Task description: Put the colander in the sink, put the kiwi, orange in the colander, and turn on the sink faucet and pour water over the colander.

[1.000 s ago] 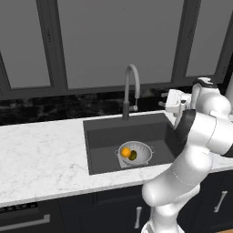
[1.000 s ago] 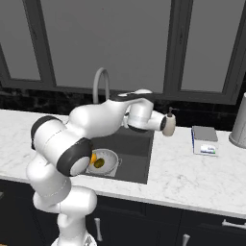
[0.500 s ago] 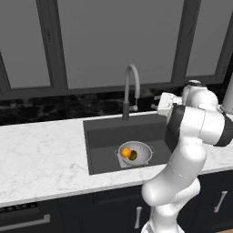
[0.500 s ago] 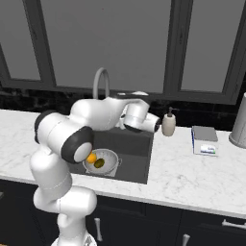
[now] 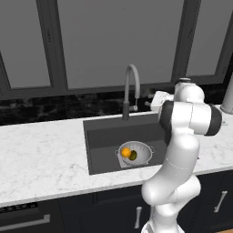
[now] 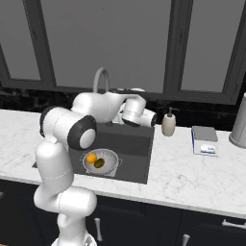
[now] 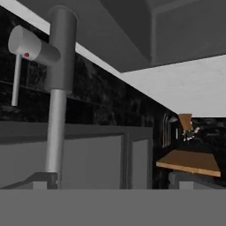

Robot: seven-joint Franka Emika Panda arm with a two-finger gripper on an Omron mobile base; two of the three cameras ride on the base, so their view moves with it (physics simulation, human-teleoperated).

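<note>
The colander (image 5: 144, 152) stands in the dark sink (image 5: 104, 136) and holds the orange (image 5: 125, 152) and the kiwi (image 5: 133, 155) side by side. From the right base view the colander (image 6: 110, 156), orange (image 6: 91, 157) and kiwi (image 6: 99, 163) lie just right of my arm. The sink faucet (image 5: 130, 86) rises behind the basin, and I see no water running. My gripper (image 5: 149, 103) hovers level with the faucet's lower stem, just to its right, open and empty. In the hand view, which is rolled over, the faucet stem (image 7: 55, 128) and its side lever (image 7: 32, 47) are close ahead.
A beige soap dispenser (image 6: 168, 124) stands on the marble counter right of the sink (image 6: 139, 145). Further right are a small flat box (image 6: 204, 139) and a grey canister (image 6: 239, 126). A dark backsplash and window run behind the faucet.
My hand has swung left from beside the soap dispenser toward the faucet. The colander and fruits have not moved.
</note>
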